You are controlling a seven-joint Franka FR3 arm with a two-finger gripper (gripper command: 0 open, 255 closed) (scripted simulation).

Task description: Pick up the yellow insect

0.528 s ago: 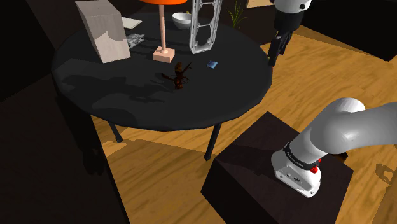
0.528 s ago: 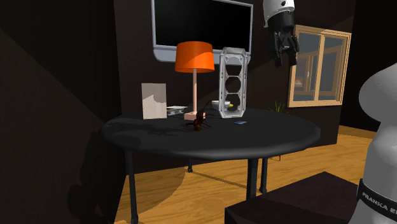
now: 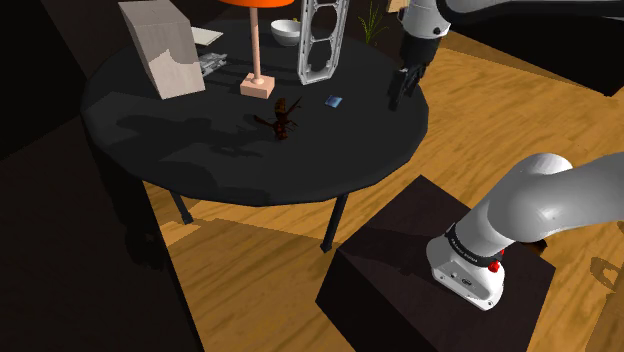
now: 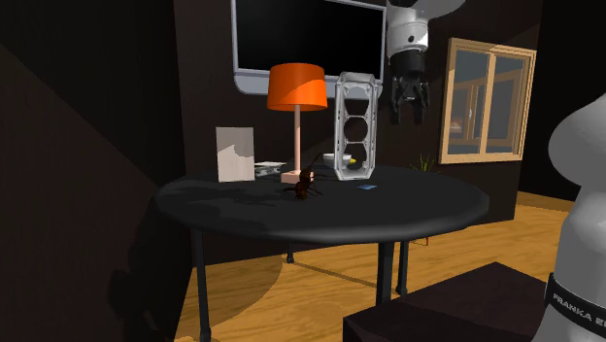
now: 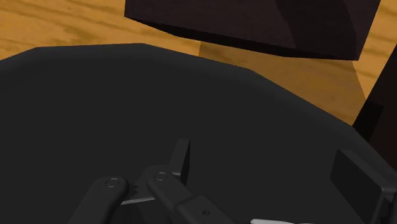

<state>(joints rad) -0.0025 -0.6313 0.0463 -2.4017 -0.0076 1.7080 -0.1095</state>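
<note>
While the white arm's all-black two-finger claw (image 3: 403, 88) is hovering high over the right-hand rim of a round black counter (image 3: 350, 150), its fingers are standing apart and gripping nothing. The task's thing, a small insect (image 3: 280, 118) drawn dark reddish-brown rather than yellow, with thin splayed legs, is lying on the counter near the upper middle of the shoulder view. It is sitting just below the pale square base of an orange-shaded lamp (image 3: 257, 85) and just left of a small blue square tile (image 3: 333, 101). From the claw, the insect is lying well apart, to the left and slightly lower in that frame. Its long axis seems to be running roughly top to bottom of the frame. Judging from this, the claw is needing to travel left, descend, and close across the narrow body.
</note>
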